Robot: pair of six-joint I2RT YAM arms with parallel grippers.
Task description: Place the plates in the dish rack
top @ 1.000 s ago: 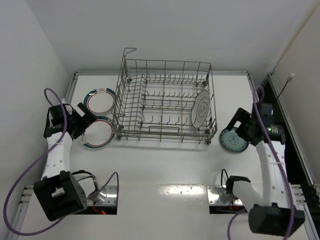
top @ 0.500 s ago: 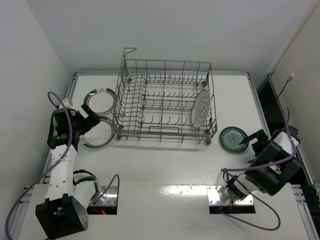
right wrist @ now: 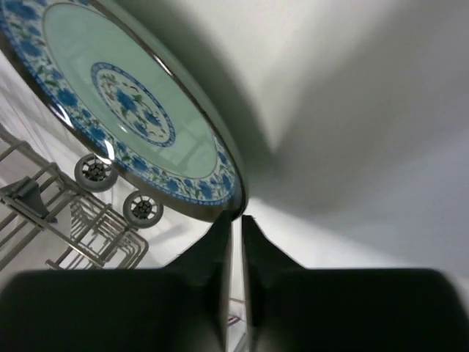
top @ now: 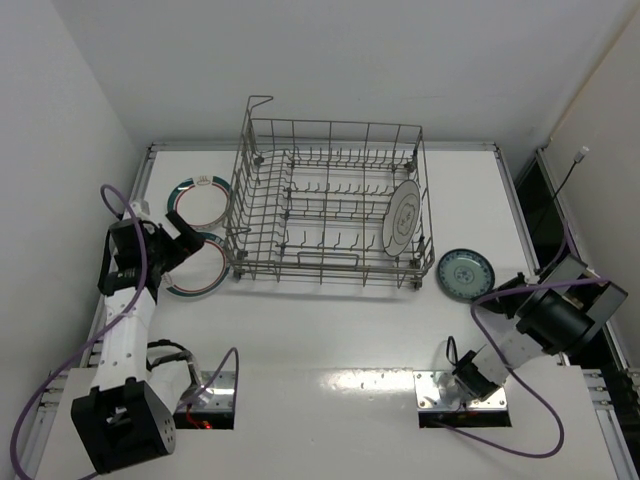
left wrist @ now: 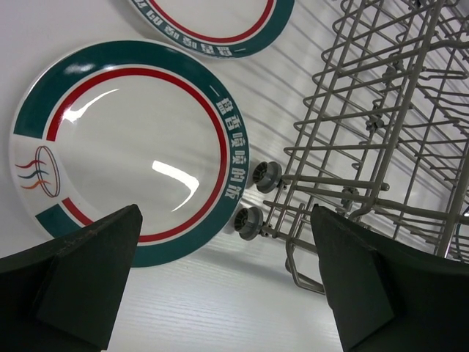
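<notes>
Starting with the top view: the rack [top: 330, 205] is parked mid-counter [top: 330, 340], and only one thing is held in it so far, a white plate [top: 403, 218] stood on edge between the prongs at the right end. The other prong rows are seen bare. The far ringed plate [top: 200, 200] and the near ringed plate [top: 195, 268] are laid flat just left of the rack. The left tool [top: 176, 238] is hung over the near one's rim, probably lined up for a grab. The teal plate [top: 465, 274] is sat on the counter just right of the rack, with the right arm [top: 558, 318] folded low beside it.

Left wrist view: the fingers are spread wide with nothing caught between them. The near ringed plate is framed below, right beside the rack's wheels [left wrist: 265, 176].

Right wrist view: the right tool [right wrist: 233, 224] is pressed almost together, and the teal plate's rim is seen running into the tips, so a push on the rim is what it looks like. Working at the edge makes sense, since a flat plate can't really be got at otherwise.
</notes>
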